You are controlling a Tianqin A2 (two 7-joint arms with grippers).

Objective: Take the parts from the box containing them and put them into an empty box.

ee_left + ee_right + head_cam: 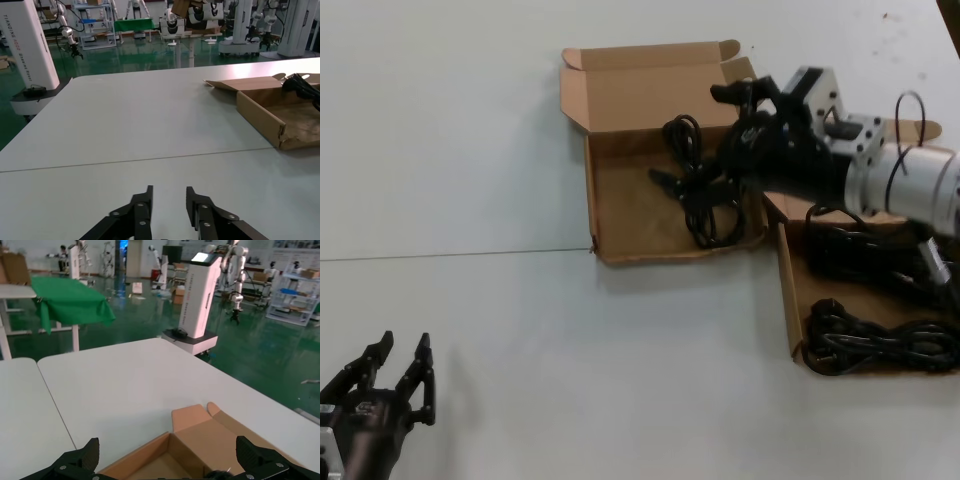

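A white desk (470, 150) made of two butted slabs fills the head view; the wrist views show a green-floored hall with other robots beyond it. At the desk's near left corner the left hand (406, 362) hangs parked, its fingers spread apart with nothing between them. Farther along, toward the far edge, lies an open box (630, 215) with its lid folded back, and one black cable (705, 195) is coiled against its right wall. The right hand (745, 95) hovers over that box's far right corner, above the cable, its fingers spread wide and bare. Just right of this box, touching its corner and nearer the desk's right edge, sits the second box (788, 300), partly hidden by the right arm. Two more cables (880, 345) lie inside it.
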